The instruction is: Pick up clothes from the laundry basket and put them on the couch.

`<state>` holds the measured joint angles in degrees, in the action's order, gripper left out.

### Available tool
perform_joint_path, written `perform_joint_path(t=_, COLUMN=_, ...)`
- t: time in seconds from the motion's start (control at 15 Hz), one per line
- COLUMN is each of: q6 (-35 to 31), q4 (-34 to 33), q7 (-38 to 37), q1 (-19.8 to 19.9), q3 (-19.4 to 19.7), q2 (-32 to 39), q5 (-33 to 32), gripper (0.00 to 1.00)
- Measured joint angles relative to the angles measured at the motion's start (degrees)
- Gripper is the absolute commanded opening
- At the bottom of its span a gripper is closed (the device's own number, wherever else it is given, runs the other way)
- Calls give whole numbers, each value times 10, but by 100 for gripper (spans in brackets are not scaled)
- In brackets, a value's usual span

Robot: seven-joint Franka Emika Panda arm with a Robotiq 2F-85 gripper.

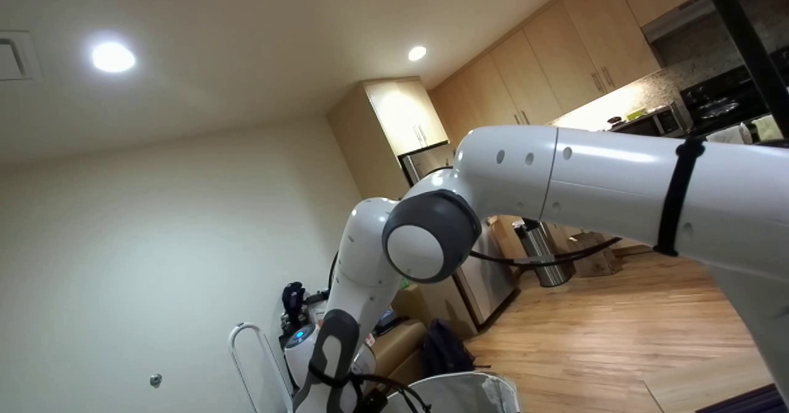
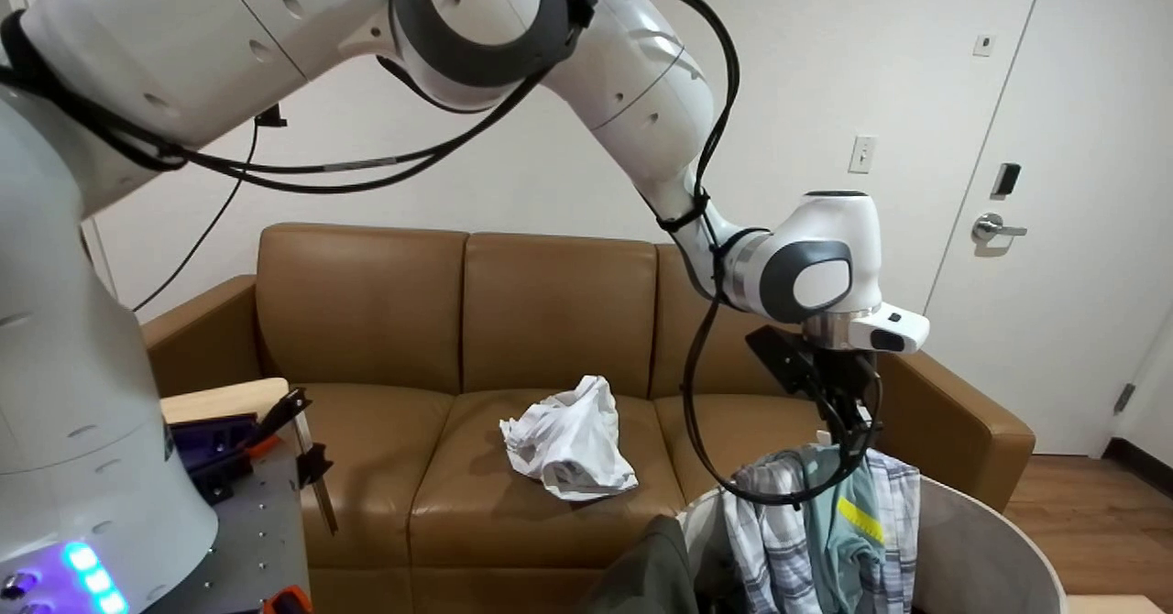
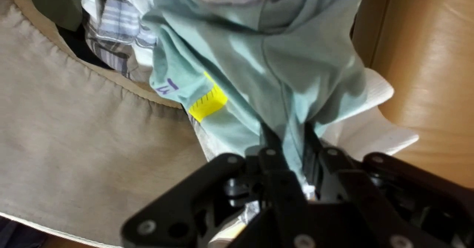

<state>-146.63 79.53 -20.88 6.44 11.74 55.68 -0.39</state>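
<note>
The laundry basket (image 2: 985,550) stands in front of the couch's right end and also shows in the wrist view (image 3: 92,159). A teal garment with a yellow patch (image 2: 829,522) hangs from my gripper (image 2: 848,444), bunched together with plaid cloth (image 2: 774,541) at the basket's rim. In the wrist view the teal garment (image 3: 266,63) is pinched between the fingers of the gripper (image 3: 289,135). Its lower part still reaches the basket. A crumpled white garment (image 2: 573,444) lies on the middle seat of the brown couch (image 2: 554,316). In an exterior view (image 1: 462,394) only the basket's top shows.
A dark green garment (image 2: 646,568) hangs over the basket's near left side. A metal work surface (image 2: 261,513) with tools and a clamp (image 2: 316,467) stands beside the robot's base. The couch's right armrest (image 2: 953,412) is close behind the gripper. A black cable loop (image 2: 692,412) hangs from the arm.
</note>
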Motion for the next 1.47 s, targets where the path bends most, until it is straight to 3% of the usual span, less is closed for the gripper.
perform_joint_path(t=0.6, q6=17, q4=5, q7=13, q1=18, q3=-12, q2=-20, q5=18, gripper=5)
perform_joint_path(t=1.27, q6=-29, q4=102, q7=65, q1=8, q3=-37, q2=-167, q5=20, gripper=3)
perform_joint_path(t=1.33, q6=-49, q4=120, q7=77, q1=5, q3=-42, q2=-186, q5=19, gripper=8)
perform_joint_path(t=1.47, q6=-45, q4=129, q7=78, q1=1, q3=-41, q2=-197, q5=19, gripper=8)
